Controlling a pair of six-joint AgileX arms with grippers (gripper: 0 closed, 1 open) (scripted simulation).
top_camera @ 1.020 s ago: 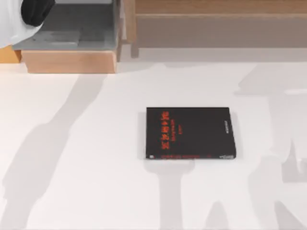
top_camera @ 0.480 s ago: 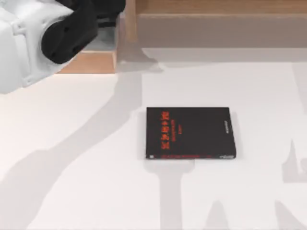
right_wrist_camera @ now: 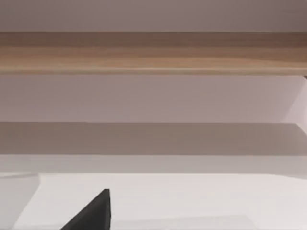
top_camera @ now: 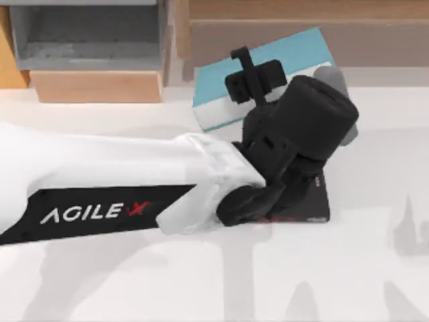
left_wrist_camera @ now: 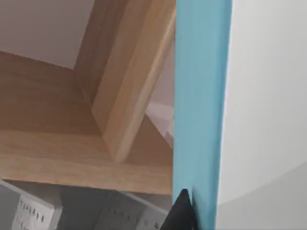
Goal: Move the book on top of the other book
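My left gripper [top_camera: 251,72] is shut on the book [top_camera: 298,52], a teal-blue one with a white band [top_camera: 221,115], and holds it tilted at the back of the table's middle. The left arm reaches in from the left and covers most of the other book [top_camera: 316,204], whose black corner with red lettering peeks out below the wrist. In the left wrist view the teal cover [left_wrist_camera: 201,96] runs along a dark fingertip [left_wrist_camera: 180,213]. A dark part of my right gripper [right_wrist_camera: 93,213] faces a wooden shelf.
A wooden shelf unit [top_camera: 301,17] runs along the back edge. A grey open compartment [top_camera: 87,33] with a wooden front [top_camera: 97,86] stands at the back left. The white table [top_camera: 201,282] is bare at the front.
The left arm has swung in from the back left with the teal book. It now hangs over the black book, which lay in full view before.
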